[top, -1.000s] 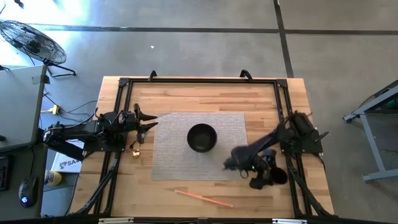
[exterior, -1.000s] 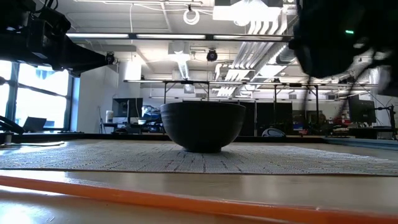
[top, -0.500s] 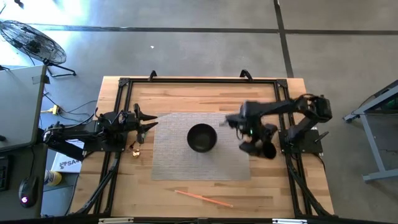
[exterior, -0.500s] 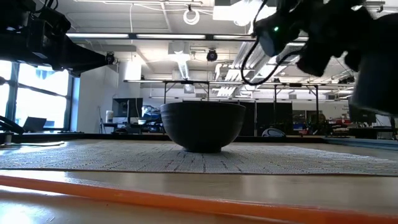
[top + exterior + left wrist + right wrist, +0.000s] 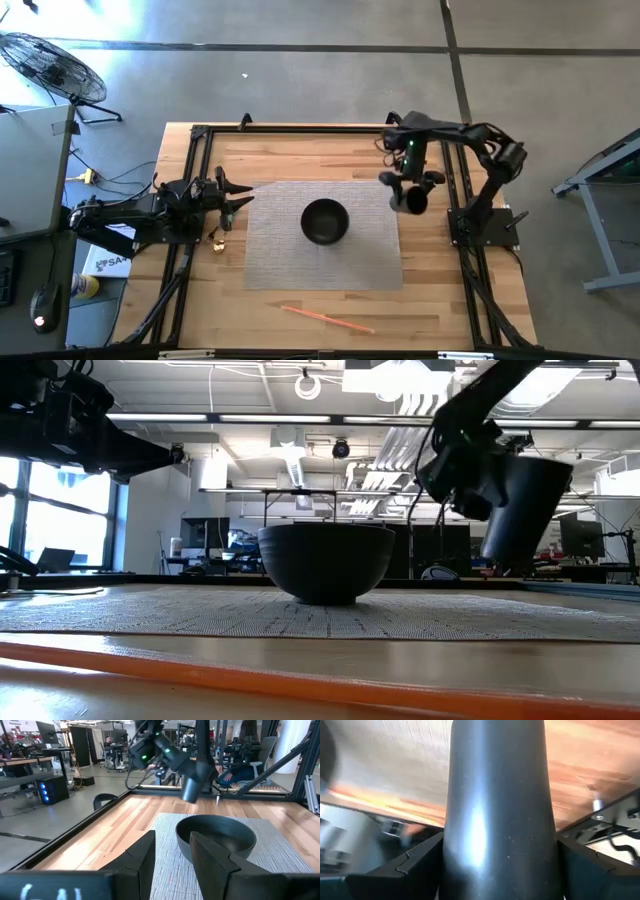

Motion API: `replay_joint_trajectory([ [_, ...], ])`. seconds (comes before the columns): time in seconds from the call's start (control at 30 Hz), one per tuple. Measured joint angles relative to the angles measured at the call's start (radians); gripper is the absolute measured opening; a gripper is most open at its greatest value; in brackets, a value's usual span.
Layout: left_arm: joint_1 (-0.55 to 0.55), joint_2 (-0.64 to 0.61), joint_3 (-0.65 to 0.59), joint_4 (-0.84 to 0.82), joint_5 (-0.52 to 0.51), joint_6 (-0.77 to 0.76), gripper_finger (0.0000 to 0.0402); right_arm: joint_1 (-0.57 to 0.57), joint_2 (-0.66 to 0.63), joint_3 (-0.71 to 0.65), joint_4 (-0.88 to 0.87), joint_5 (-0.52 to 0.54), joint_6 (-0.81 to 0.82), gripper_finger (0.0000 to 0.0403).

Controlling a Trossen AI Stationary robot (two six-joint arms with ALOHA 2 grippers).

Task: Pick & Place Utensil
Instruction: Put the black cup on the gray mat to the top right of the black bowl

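Observation:
A thin orange utensil lies flat on the wooden table near its front edge; it shows as an orange strip in the low view. A dark bowl stands on a grey placemat. My right gripper is shut on a dark cup above the mat's far right corner. My left gripper is open and empty at the mat's left edge, pointing at the bowl. My right gripper pinches the dark cup's outer wall between its two fingers, one on each side, toward the cup's wider end. The cup points away from the wrist with its narrow end. It hangs tilted, lifted clear of the table.
A black frame runs around the table's working area. A small gold object lies on the wood at the mat's left edge, near my left gripper. Bare wood lies between the mat and the utensil.
My right gripper has carried the dark cup from the table's near right part toward the far edge, past the bowl's right side, turning as it went. The cup stays lifted clear. The left arm, the bowl and the utensil have kept still.

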Motion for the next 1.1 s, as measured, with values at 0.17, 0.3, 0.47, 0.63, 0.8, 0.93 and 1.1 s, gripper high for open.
replay_joint_trajectory([
  [0.17,0.0,0.0,0.0,0.0,0.0,0.0,0.012,-0.073,0.044,0.0,0.075,-0.15,0.101,0.0308],
  [0.3,0.0,0.0,0.0,0.0,0.0,0.0,0.012,-0.11,0.081,0.0,0.196,-0.234,0.166,0.0308],
  [0.47,0.0,0.0,0.0,0.0,0.0,0.0,0.012,-0.138,0.138,0.0,0.325,-0.299,0.293,0.0308],
  [0.63,0.0,0.0,0.0,0.0,0.0,0.0,0.012,-0.147,0.169,0.0,0.346,-0.317,0.388,0.0309],
  [0.8,0.0,0.0,0.0,0.0,0.0,0.0,0.012,-0.153,0.17,0.0,0.349,-0.309,0.4,0.032],
  [0.93,0.0,0.0,0.0,0.0,0.0,0.0,0.012,-0.153,0.17,0.0,0.355,-0.297,0.407,0.0329],
  [1.1,0.0,0.0,0.0,0.0,0.0,0.0,0.012,-0.153,0.17,0.0,0.387,-0.274,0.402,0.0338],
])
